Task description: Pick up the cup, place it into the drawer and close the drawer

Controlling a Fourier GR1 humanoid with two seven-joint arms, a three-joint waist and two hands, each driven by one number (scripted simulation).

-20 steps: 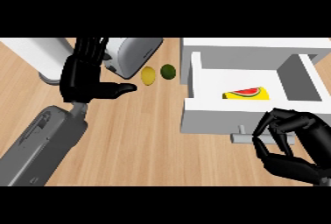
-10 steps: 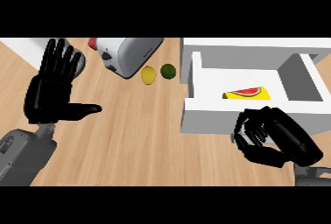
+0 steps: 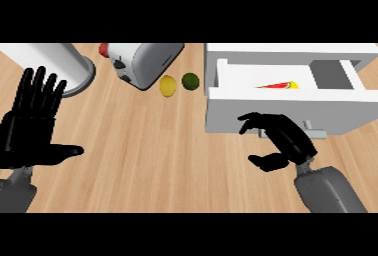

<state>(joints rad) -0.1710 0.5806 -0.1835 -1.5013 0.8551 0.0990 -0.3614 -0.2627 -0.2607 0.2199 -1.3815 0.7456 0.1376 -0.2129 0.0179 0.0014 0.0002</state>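
The white drawer [image 3: 288, 111] stands open at the right. Inside it lies the red and yellow cup [image 3: 279, 85], only its top edge showing above the drawer's front wall. My right hand [image 3: 284, 142] hangs just in front of the drawer's front, over its grey handle [image 3: 316, 132]. Its fingers are loosely bent, with a wide gap to the thumb and nothing in it. My left hand [image 3: 29, 135] rests open at the far left, fingers up.
A silver toaster [image 3: 140, 62] stands at the back, with a lemon [image 3: 167, 86] and a lime [image 3: 190, 80] beside it. A white cylinder [image 3: 66, 65] stands at the back left. Bare wooden counter [image 3: 162, 160] lies between my hands.
My right hand has shifted left and up along the drawer's front, and its fingers have spread from the thumb. My left hand has opened flat and settled lower at the left.
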